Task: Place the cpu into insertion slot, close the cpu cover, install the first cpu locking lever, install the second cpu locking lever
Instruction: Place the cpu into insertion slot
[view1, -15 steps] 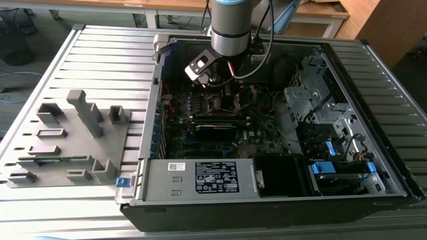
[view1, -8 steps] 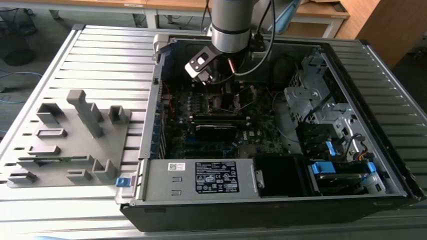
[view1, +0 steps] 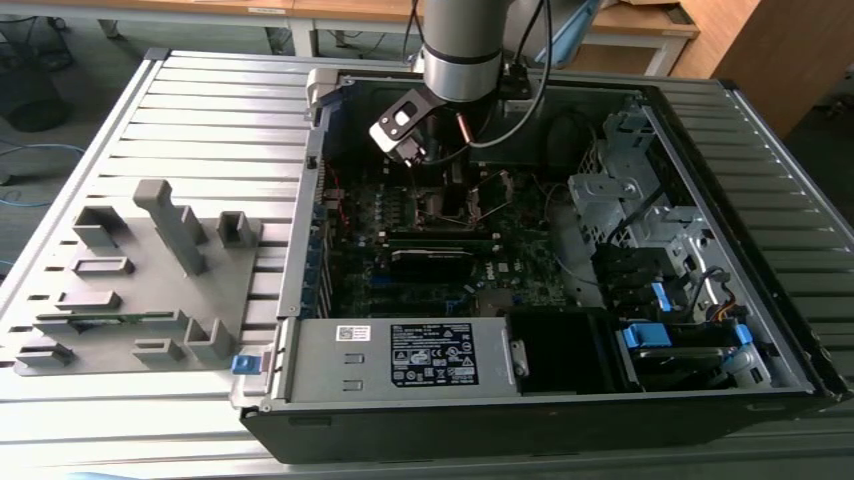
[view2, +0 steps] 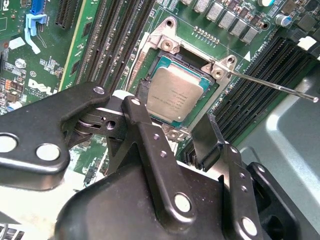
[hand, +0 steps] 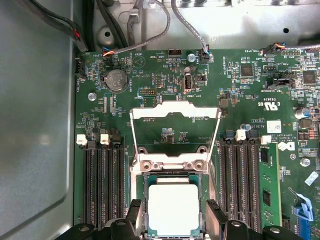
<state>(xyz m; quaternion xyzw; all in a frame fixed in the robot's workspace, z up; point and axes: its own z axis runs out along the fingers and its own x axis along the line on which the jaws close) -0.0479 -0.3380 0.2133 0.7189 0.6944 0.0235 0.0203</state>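
Black fingers (view2: 215, 137) of the gripper (view2: 177, 107) sit closest in the second wrist view, spread wide with one on each side of the cpu (view2: 175, 95) and a gap showing to each. That cpu lies flat in the insertion slot (hand: 144, 192), silvery face up. Hinged at the slot's edge, the cpu cover (hand: 175, 109) stands raised, and green circuit board (hand: 165, 75) shows through its window. One thin locking lever (view2: 272, 86) juts free from a socket corner across the memory slots (view2: 255, 107). At the upper middle of the exterior view, the arm (view1: 461, 40) hangs into the open computer case (view1: 534, 425), which lies on a slatted tabletop (view1: 174, 120). A grey fixture block (view1: 134, 270) sits on the exterior view's left, apart from the case.
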